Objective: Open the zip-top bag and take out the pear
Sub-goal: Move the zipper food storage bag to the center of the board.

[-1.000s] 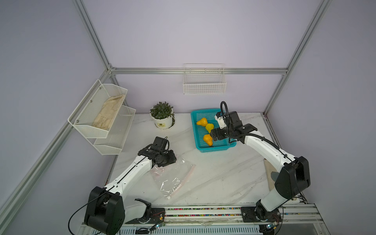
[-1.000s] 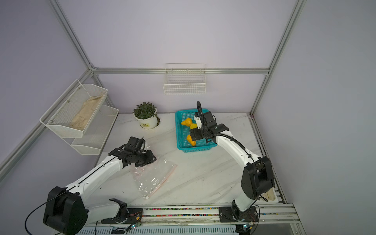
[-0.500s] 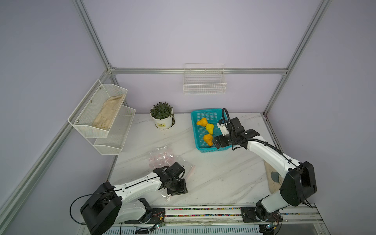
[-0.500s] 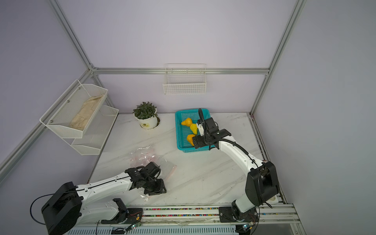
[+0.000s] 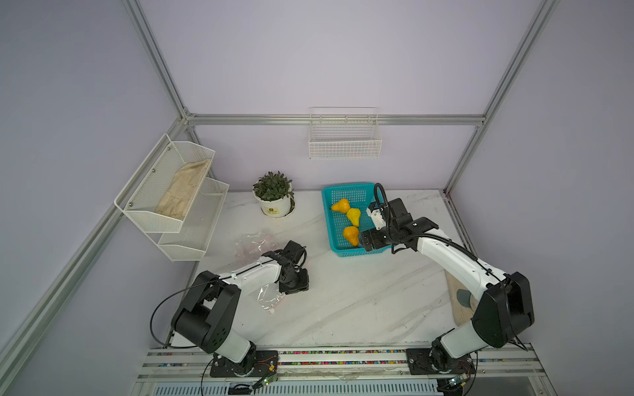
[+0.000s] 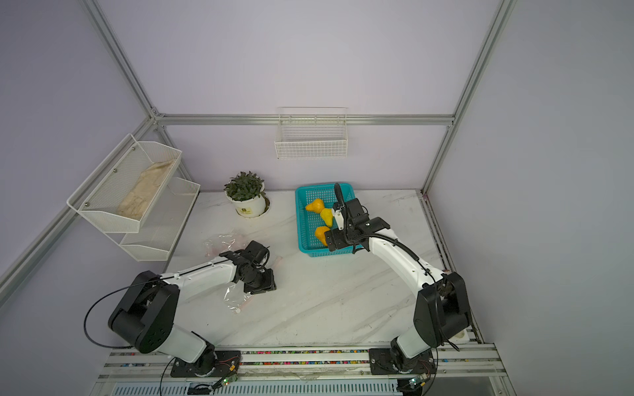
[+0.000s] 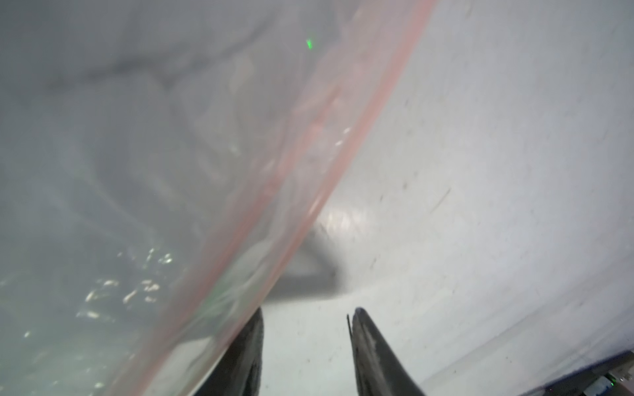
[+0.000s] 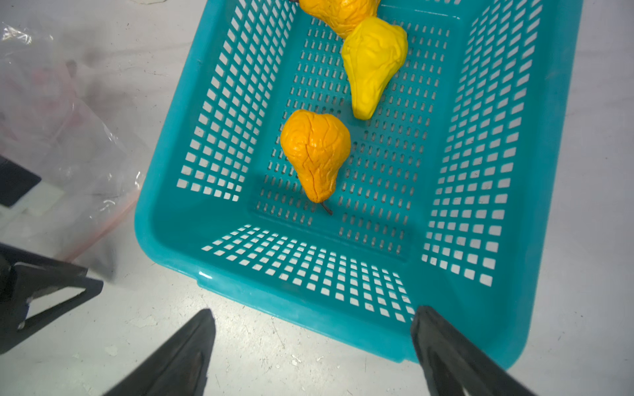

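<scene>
The zip-top bag [image 5: 252, 244] lies flat and crinkled on the white table, running under my left arm to its white slider [image 5: 271, 311]. My left gripper [image 5: 294, 289] hangs low over the bag's near part. In the left wrist view it [image 7: 307, 312] is open over bare table, and the pink zip strip [image 7: 346, 137] runs beside one finger. Three pears [image 8: 315, 151] [image 8: 374, 65] [image 8: 339, 13] lie in the teal basket [image 8: 164, 240]. I see no pear in the bag. My right gripper [image 8: 314, 310] stands wide open and empty over the basket's near rim [image 5: 346, 254].
A potted plant [image 5: 274, 195] stands at the back, left of the basket. A white mesh shelf [image 5: 178, 192] juts from the left wall, and a wire basket [image 5: 344, 140] hangs on the back wall. A beige board [image 5: 459, 301] lies at the table's right edge.
My left arm has swung from the bag's far end toward the front, and the far end now lies crumpled. My right gripper has drawn back from over the pears to the basket's near rim.
</scene>
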